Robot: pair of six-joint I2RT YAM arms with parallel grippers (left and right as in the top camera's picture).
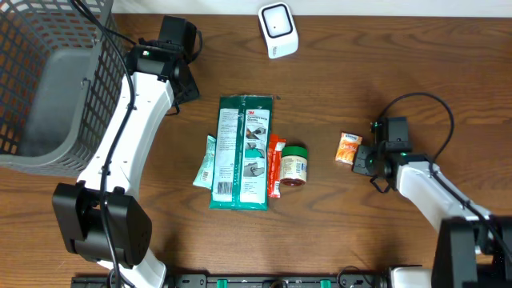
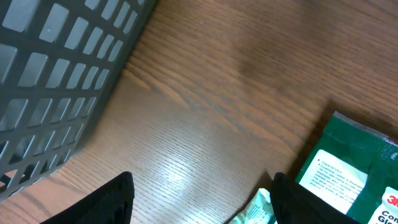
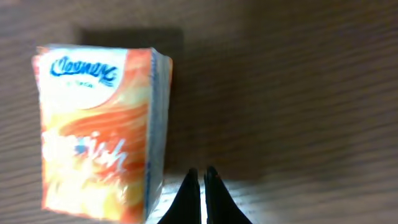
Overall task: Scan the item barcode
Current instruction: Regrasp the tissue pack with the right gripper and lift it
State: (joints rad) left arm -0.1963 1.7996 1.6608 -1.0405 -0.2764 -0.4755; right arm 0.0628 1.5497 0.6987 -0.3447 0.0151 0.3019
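The white barcode scanner (image 1: 278,30) stands at the table's far edge. Several items lie mid-table: a green 3M package (image 1: 243,152), a small teal packet (image 1: 205,162), a red stick pack (image 1: 275,165) and a green-lidded jar (image 1: 294,166). To their right lies an orange Kleenex tissue pack (image 1: 349,148) (image 3: 99,130). My right gripper (image 1: 363,158) (image 3: 202,172) is shut and empty, its tips just right of the pack. My left gripper (image 1: 186,88) (image 2: 202,179) hangs open over bare wood between the basket and the green package (image 2: 348,174), holding nothing.
A grey mesh basket (image 1: 48,80) (image 2: 50,81) fills the far left corner, close to my left arm. Bare wood lies between the scanner and the items, and to the right of the tissue pack.
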